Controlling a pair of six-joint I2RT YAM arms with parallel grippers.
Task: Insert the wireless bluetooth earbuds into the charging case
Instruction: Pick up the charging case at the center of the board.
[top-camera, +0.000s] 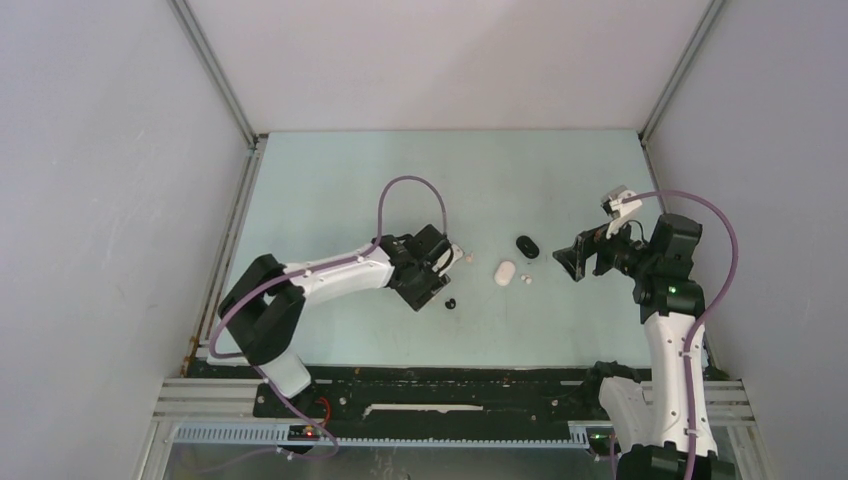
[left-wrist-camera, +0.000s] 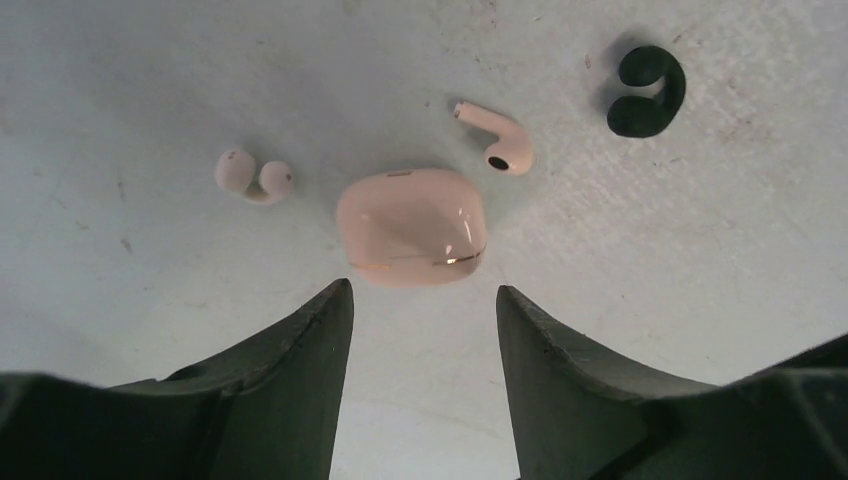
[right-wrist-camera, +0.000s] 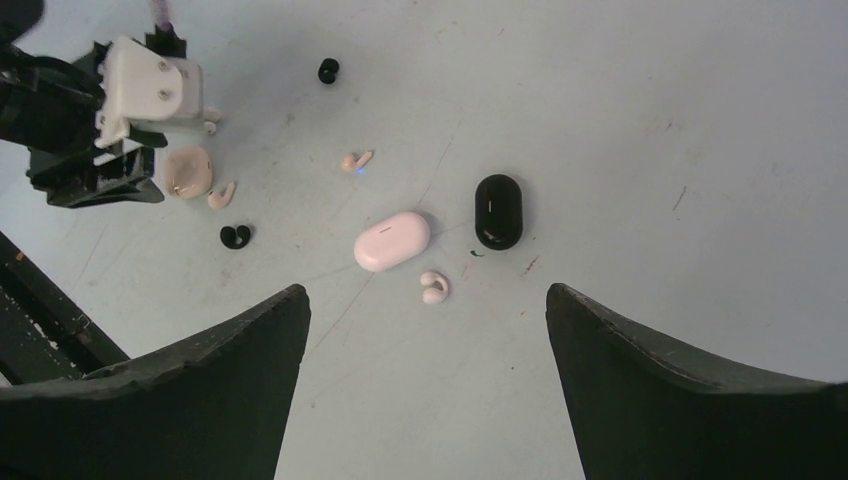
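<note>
In the left wrist view a shut cream charging case (left-wrist-camera: 412, 227) lies just beyond my open left gripper (left-wrist-camera: 422, 300), not touched. Around it lie a cream clip earbud (left-wrist-camera: 252, 175), a cream stemmed earbud (left-wrist-camera: 497, 140) and a black clip earbud (left-wrist-camera: 647, 92). The right wrist view shows a white case (right-wrist-camera: 392, 240), a black case (right-wrist-camera: 498, 211), a pale clip earbud (right-wrist-camera: 434, 287), a stemmed earbud (right-wrist-camera: 356, 160) and two black earbuds (right-wrist-camera: 235, 236) (right-wrist-camera: 327, 70). My right gripper (right-wrist-camera: 425, 292) hangs open above the table, holding nothing.
From above, the left gripper (top-camera: 437, 268) is low over the middle of the table and the right gripper (top-camera: 575, 258) is raised at the right. The white case (top-camera: 505, 272) and black case (top-camera: 527, 245) lie between them. Grey walls enclose the table.
</note>
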